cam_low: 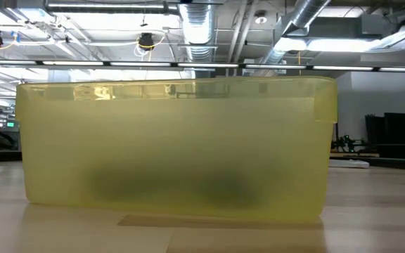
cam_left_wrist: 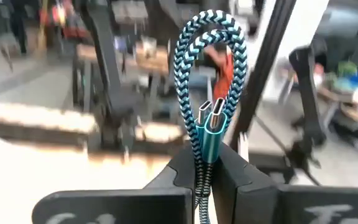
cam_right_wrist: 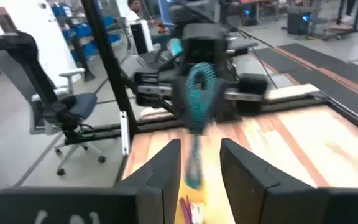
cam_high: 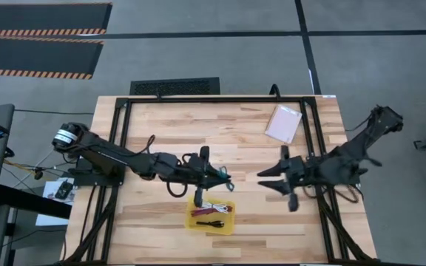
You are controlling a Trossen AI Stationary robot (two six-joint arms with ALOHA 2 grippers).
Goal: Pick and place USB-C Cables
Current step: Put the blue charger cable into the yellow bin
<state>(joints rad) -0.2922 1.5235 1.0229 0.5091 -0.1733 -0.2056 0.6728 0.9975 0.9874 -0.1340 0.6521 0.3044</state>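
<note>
Gripping the teal braided USB-C cable (cam_left_wrist: 211, 93) between its closed dark fingers, the left hand (cam_high: 217, 176) hangs over the middle of the wooden desk (cam_high: 161, 129), just above the far edge of the yellow rectangular plastic tray (cam_high: 227, 222). The cable is folded into a loop that stands up from the fingers, its two metal plugs side by side near the grip. Inside the tray lie the dark red cable bundle (cam_high: 211, 214), the white one (cam_high: 214, 206) and the black one (cam_high: 212, 222). The right hand (cam_high: 281, 181) waits above the desk to the tray's right, its fingers (cam_right_wrist: 160, 168) spread apart and holding nothing. A pale pink flat rectangular packet (cam_high: 283, 123) rests near the desk's far right corner.
</note>
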